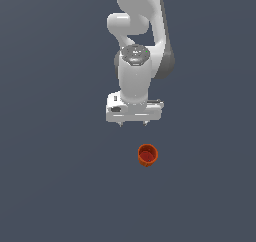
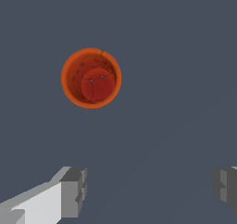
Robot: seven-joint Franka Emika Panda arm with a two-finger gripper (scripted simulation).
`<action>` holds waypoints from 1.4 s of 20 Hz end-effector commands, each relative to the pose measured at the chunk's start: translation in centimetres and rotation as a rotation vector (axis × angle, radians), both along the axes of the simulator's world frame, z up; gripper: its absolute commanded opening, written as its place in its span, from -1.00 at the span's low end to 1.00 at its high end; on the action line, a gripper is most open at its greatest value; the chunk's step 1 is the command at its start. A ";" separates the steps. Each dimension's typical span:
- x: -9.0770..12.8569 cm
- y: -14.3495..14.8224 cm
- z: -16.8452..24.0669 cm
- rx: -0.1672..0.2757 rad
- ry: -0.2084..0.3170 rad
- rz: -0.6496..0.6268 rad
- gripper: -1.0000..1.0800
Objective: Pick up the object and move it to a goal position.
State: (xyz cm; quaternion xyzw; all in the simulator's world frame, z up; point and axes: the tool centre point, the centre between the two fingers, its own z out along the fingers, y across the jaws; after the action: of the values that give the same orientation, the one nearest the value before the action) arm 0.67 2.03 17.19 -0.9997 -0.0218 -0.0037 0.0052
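A small orange-red tapered cup (image 1: 147, 155) stands upright on the grey floor, its darker red inside facing up. It also shows in the wrist view (image 2: 91, 77), seen from above. My gripper (image 1: 133, 123) hangs above the floor, behind the cup and a little toward the exterior view's left, not touching it. In the wrist view the gripper (image 2: 150, 190) is open and empty, with one grey fingertip (image 2: 74, 190) and the other (image 2: 226, 187) wide apart. The cup lies off to one side of the gap between them.
The flat dark grey floor (image 1: 55, 186) fills the scene. The white arm (image 1: 135, 46) rises behind the gripper. No other object shows.
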 end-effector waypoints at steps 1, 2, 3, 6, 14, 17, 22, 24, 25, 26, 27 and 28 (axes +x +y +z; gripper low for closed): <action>0.0 0.0 0.0 0.000 0.000 0.000 0.23; 0.0 0.0 0.0 0.000 0.000 0.000 0.23; 0.1 0.0 0.0 -0.001 0.000 0.001 0.23; 0.3 0.3 0.0 -0.005 -0.003 0.006 0.23; 0.4 0.4 -0.1 -0.001 0.000 -0.011 0.23; 0.6 0.5 -0.3 0.006 0.005 -0.044 0.23; 1.0 0.7 -0.9 0.026 0.020 -0.131 0.23; 1.2 0.8 -1.2 0.036 0.029 -0.178 0.23; 1.4 0.9 -1.4 0.042 0.034 -0.203 0.23; 1.5 1.0 -1.6 0.048 0.039 -0.231 0.23; 1.6 1.1 -1.8 0.054 0.045 -0.260 0.23; 1.8 1.2 -2.0 0.061 0.052 -0.291 0.23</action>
State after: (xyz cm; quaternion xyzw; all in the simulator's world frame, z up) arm 2.25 3.05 15.52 -0.9942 0.1016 0.0164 0.0310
